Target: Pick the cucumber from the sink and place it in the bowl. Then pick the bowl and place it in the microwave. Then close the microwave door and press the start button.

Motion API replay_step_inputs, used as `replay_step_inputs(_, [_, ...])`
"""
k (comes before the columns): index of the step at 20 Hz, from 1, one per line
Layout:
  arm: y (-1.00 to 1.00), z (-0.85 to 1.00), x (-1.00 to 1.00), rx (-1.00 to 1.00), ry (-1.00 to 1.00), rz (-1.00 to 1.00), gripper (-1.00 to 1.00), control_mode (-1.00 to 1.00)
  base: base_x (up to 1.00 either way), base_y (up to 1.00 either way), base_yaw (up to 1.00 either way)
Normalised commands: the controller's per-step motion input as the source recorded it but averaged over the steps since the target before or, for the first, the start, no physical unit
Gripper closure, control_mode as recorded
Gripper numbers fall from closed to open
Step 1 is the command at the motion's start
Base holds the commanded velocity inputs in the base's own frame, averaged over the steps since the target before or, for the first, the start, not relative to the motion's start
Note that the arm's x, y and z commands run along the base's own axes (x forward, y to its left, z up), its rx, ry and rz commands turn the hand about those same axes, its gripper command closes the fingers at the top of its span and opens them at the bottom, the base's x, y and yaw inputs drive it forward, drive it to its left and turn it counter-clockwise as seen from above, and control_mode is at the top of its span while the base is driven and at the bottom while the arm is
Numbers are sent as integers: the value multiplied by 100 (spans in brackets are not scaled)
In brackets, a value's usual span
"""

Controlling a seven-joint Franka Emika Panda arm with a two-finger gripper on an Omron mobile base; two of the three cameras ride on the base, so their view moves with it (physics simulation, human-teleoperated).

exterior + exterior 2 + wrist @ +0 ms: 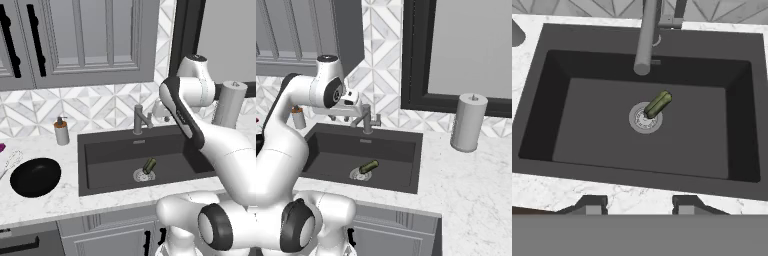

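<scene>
Far to the left of the sink (100, 150) we see the black bowl (35, 176) sitting on the white table (50, 200). It is empty. Just behind it, and near the left rim of the sink, stands a small grey soap dispenser (61, 131).

Next comes the sink itself, dark and deep. In the middle of its floor is the round metal drain (645, 119). The cucumber (658, 104) lies right there, with one end on the drain and the other end pointing away toward the back right corner of the sink. It lies flat and nothing else touches it.

Behind the sink, at the middle of its back rim, the grey tap (646, 35) reaches out over the basin. We must not bump it on the way down.

Our tool (640, 202) hangs high above the front of the sink. Its two fingers stand partly apart, with nothing between them.

To the right of the sink, well apart from it, a roll of paper towel (468, 122) stands on the table.

We think the cucumber is light and firm, so it will not squash. Its skin looks smooth and round, so it could roll or slip. We think the best hold is around its middle, with the fingers across its short width.
</scene>
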Motion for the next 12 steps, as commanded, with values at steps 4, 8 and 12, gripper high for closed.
replay_step_inputs(4, [0, -1, -18, 0, 0, 0, -100, -100, 0, 0, 0])
replay_step_inputs(8, [0, -12, -83, 0, 0, 0, -100, -100, 0, 0, 0])
replay_step_inputs(12, [0, -16, -97, 0, -9, 0, -100, -100, 0, 0, 0])
